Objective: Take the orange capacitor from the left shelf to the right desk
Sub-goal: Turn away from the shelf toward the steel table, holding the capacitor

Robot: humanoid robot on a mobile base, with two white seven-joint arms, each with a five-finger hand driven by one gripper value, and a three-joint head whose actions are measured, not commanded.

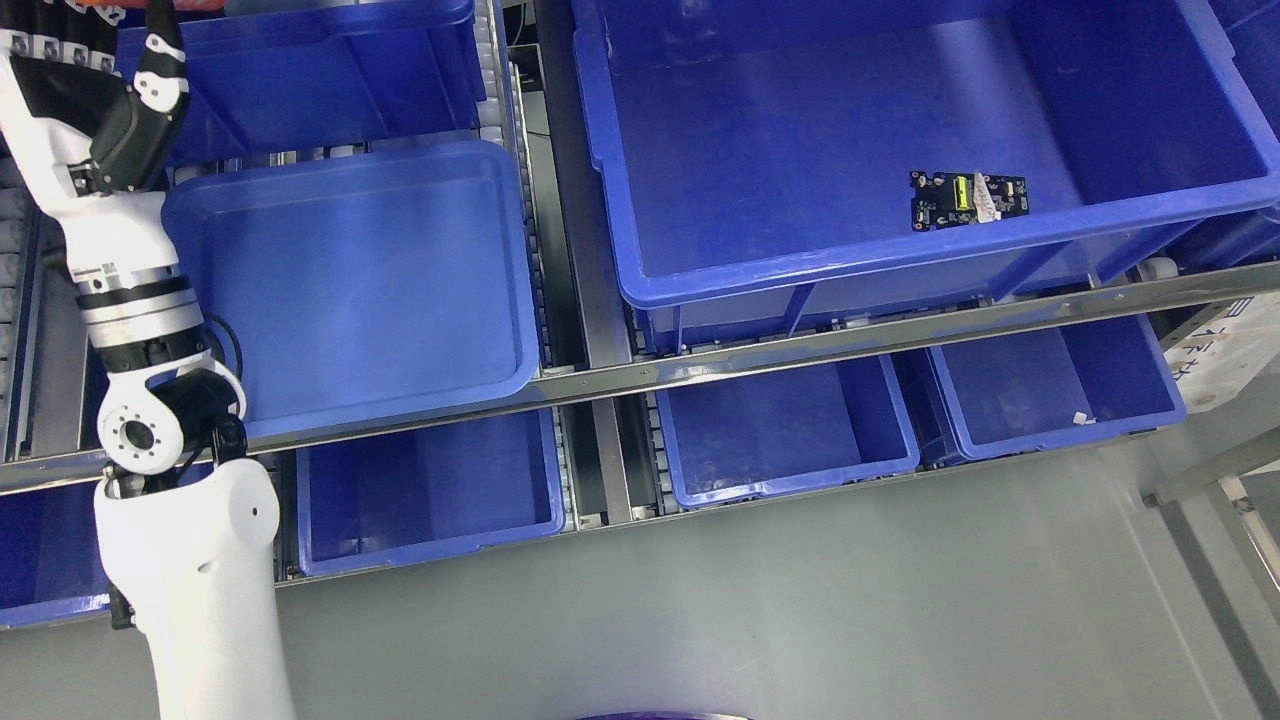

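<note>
The left arm rose from the lower left edge of the head view and reached up along the left side of the shelf, its white forearm and black wrist joint lying over the edge of a shallow blue bin. The left hand sat at the very top left corner, cut off by the frame, so whether its fingers were spread, curled or grasping anything could not be told. A sliver of orange showed at the top edge just beside that hand, too small and clipped to identify as the capacitor, and neither its long axis nor its heading could be read. To the right, a large deep blue bin held a small black circuit board, lying flat with its long axis nearly left to right. A metal shelf rail ran across below these bins, and smaller blue bins sat on the lower level.
</note>
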